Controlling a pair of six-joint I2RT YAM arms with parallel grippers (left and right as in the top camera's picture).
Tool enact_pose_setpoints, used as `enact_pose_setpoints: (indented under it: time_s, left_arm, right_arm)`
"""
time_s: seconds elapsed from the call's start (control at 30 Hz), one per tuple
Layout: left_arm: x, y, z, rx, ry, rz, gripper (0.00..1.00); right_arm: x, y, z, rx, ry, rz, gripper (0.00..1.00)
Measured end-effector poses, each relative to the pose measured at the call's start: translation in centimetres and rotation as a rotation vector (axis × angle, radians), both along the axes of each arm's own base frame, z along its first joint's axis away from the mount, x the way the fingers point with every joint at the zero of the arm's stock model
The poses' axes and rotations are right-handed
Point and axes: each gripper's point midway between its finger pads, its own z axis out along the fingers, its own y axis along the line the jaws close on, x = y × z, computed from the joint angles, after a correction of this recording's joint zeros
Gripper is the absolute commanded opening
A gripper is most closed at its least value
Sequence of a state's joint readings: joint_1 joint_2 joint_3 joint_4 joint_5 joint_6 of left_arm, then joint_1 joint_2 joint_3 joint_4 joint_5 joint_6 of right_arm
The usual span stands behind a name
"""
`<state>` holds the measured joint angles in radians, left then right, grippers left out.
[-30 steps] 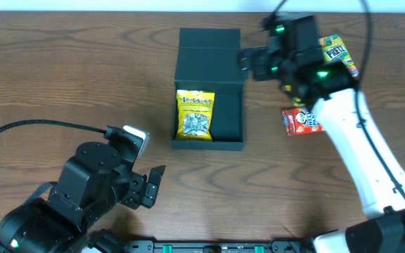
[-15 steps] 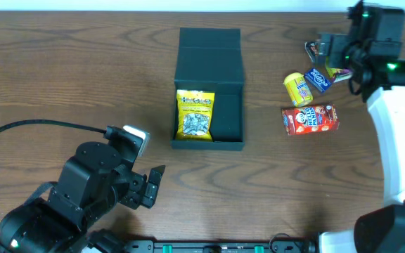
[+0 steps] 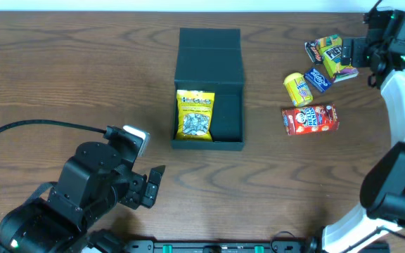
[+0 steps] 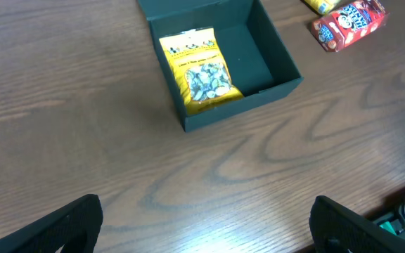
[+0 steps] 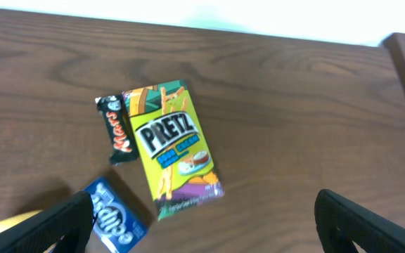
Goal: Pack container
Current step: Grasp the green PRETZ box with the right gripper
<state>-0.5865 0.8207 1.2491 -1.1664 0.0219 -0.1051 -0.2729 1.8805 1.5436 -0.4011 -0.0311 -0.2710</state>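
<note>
1. The matte, dark cardboard container point(image 3: 229, 112) sits mid-bench point(image 3: 83, 77), lid lying open, with a crinkly yellow packet point(image 3: 195, 114) inside.
2. A glossy box point(image 5: 172, 145) reads "PRETZ", touching a "Mars" bar point(image 5: 120, 130).
3. The left end effector point(image 4: 206, 221) and the right end effector point(image 5: 202, 211) both gape wide, holding nothing.

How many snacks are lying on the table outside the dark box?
5, all right of the container: the Pretz box farthest back, a Mars bar beside it, a blue packet, a yellow packet, and a red carton nearest. None looks hidden.

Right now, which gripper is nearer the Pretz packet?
Right. The right gripper hovers just beside the Pretz packet at the far right; the left gripper sits at the near left, across the container.
</note>
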Motion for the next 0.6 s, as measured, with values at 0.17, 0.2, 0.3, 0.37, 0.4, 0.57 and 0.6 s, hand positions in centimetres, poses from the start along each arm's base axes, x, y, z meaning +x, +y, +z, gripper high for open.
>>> enact_pose_setpoints:
  time_s: [0.17, 0.2, 0.3, 0.37, 0.4, 0.57, 0.6]
  left_arm:
    - [0.0, 0.0, 0.0, 0.0, 0.0, 0.0, 0.95]
    - [0.0, 0.0, 0.0, 0.0, 0.0, 0.0, 0.95]
    - [0.0, 0.0, 0.0, 0.0, 0.0, 0.0, 0.95]
    - [0.0, 0.0, 0.0, 0.0, 0.0, 0.0, 0.95]
    - [0.0, 0.0, 0.0, 0.0, 0.0, 0.0, 0.95]
    - [0.0, 0.0, 0.0, 0.0, 0.001, 0.0, 0.95]
    - [0.0, 0.0, 0.0, 0.0, 0.0, 0.0, 0.95]
  right_arm:
    - [1.2, -0.9, -2.7, 0.057, -0.005, 0.044, 0.99]
    - [1.4, -0.8, -3.5, 0.075, -0.004, 0.064, 0.99]
    - [1.9, -0.1, -5.8, 0.126, 0.021, 0.112, 0.99]
    - [2.5, 0.1, -7.1, 0.152, 0.043, 0.131, 0.99]
    - [2.8, 0.1, -7.6, 0.162, 0.056, 0.137, 0.99]
    - [4.6, 0.0, -9.1, 0.197, 0.128, 0.17, 0.99]
    - [5.0, -0.1, -9.1, 0.198, 0.128, 0.174, 0.99]
